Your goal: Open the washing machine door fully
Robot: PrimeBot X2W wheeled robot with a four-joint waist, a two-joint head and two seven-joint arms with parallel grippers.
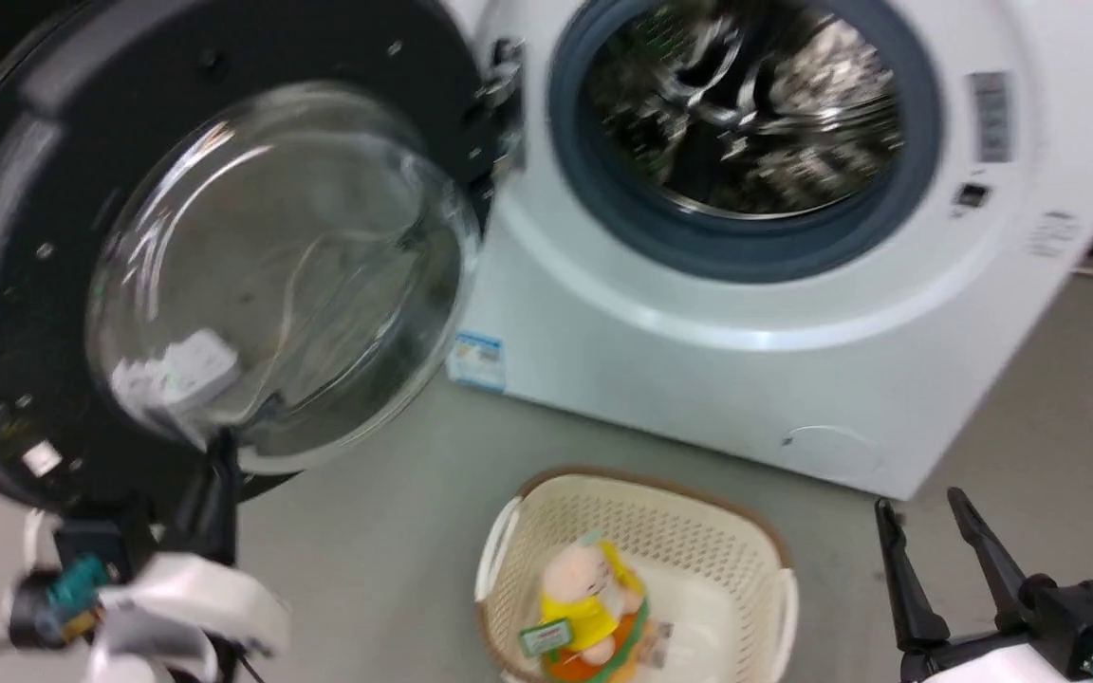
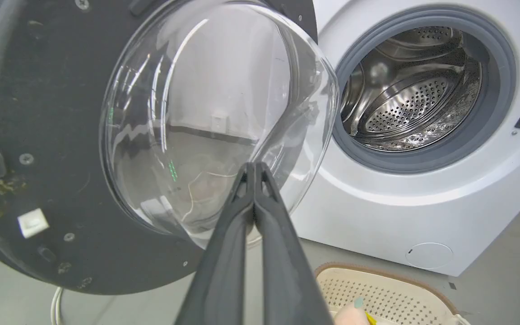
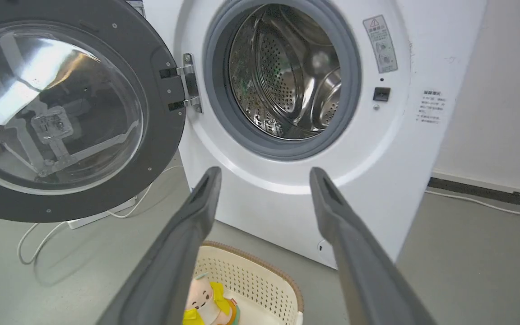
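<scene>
While the washing machine door (image 1: 252,266) hangs out at the left of the machine, its inner side with the glass bowl faces me; I judge it is open wide, perhaps not yet to the end. At its lower edge is my left gripper (image 2: 254,170), fingers pressed together and holding nothing, the tips before the glass; whether they touch it I cannot tell; closed like this they make one stiff stick, good for pushing. The hinge (image 3: 191,83) carries the door beside the steel drum (image 3: 287,72); a basket (image 1: 689,531) with a toy (image 1: 589,598) stands on the floor before the machine. At the right my right gripper (image 1: 918,500) is spread and empty, well apart from the machine, so it does not hinder.
</scene>
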